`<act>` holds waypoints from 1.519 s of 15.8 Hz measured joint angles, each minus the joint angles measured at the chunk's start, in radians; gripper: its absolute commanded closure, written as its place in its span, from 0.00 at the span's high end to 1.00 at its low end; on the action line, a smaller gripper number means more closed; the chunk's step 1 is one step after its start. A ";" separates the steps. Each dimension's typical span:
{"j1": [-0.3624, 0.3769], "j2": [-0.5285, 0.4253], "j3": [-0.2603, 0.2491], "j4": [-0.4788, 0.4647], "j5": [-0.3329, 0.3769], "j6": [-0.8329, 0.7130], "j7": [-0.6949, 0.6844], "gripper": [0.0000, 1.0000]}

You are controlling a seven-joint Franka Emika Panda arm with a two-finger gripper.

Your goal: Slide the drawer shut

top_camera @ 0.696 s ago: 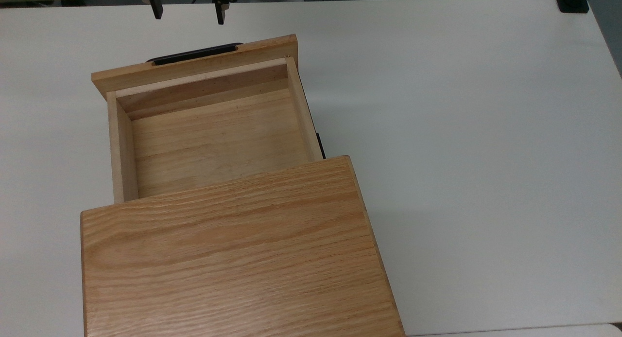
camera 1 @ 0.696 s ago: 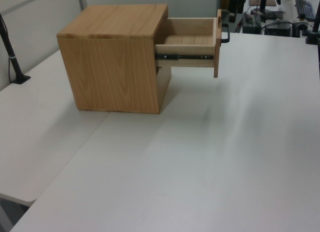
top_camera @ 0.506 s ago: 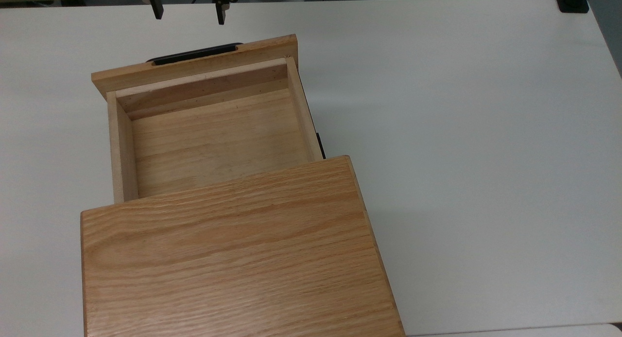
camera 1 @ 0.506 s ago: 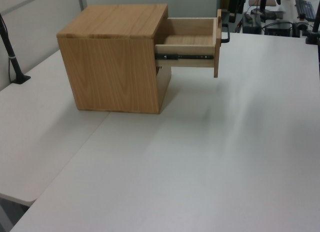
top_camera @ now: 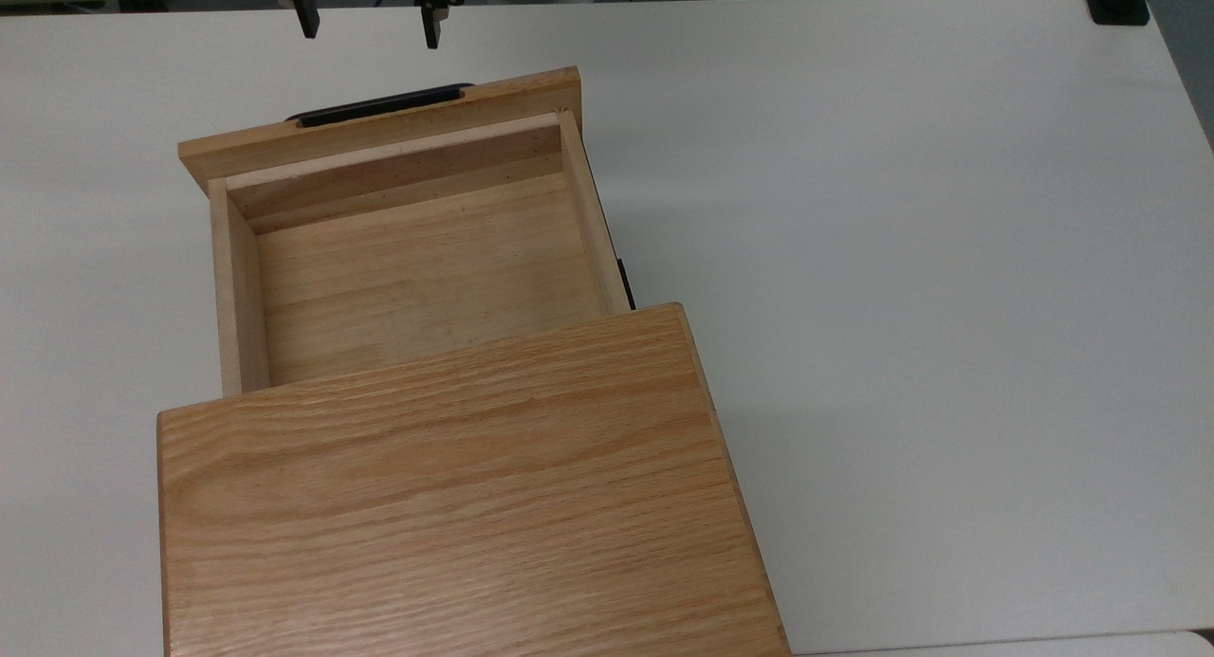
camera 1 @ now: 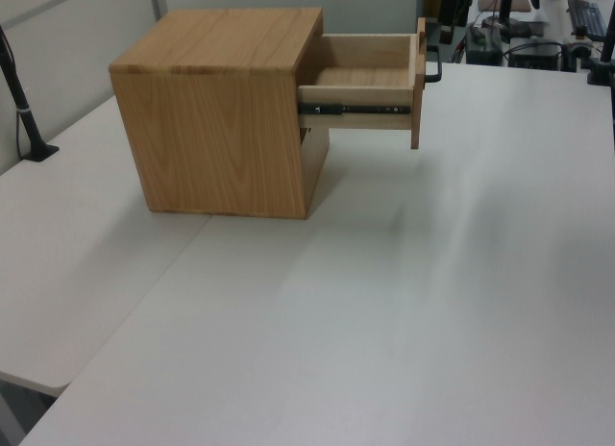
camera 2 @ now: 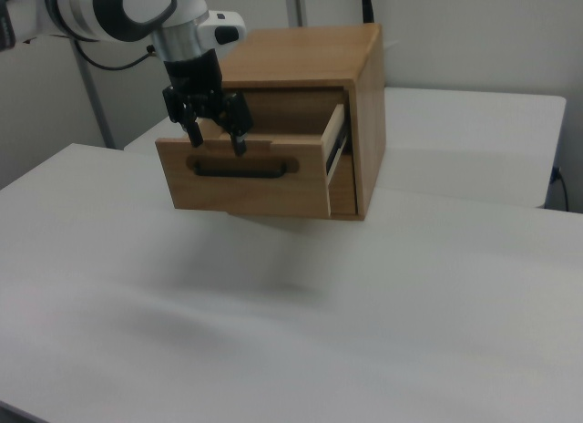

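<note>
One drawer [top_camera: 408, 249] stands pulled well out of your cabinet [top_camera: 455, 505] on the white tabletop [top_camera: 901, 259], reaching toward 12 o'clock in the top view, its inside bare. Its black handle [top_camera: 379, 104] sits on the front panel, facing away from the cabinet. Your pincer [camera 2: 214, 142] hangs just beyond that panel, at 12 o'clock from the handle in the top view, fingers [top_camera: 305, 20] spread apart and gripping nothing. In the right view you see its tips level with the panel's top edge, above the handle.
</note>
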 measured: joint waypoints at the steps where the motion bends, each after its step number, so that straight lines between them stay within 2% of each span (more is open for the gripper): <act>1: 0.000 0.000 0.000 0.000 0.000 0.000 0.000 1.00; 11: -0.002 0.000 0.000 -0.001 0.000 0.000 -0.016 1.00; 14: -0.004 0.000 -0.001 -0.015 0.000 -0.001 -0.149 1.00; 16: -0.012 0.000 -0.001 -0.029 0.000 -0.001 -0.251 0.95; 18: -0.019 0.000 -0.001 -0.036 0.000 -0.001 -0.296 0.75; 20: -0.021 0.000 -0.001 -0.038 0.000 -0.001 -0.309 0.44; 21: -0.021 0.000 -0.001 -0.038 0.000 -0.001 -0.310 0.26; 22: -0.023 0.000 -0.001 -0.039 0.000 -0.004 -0.310 0.14; 24: -0.028 0.000 -0.001 -0.040 0.000 -0.014 -0.310 0.05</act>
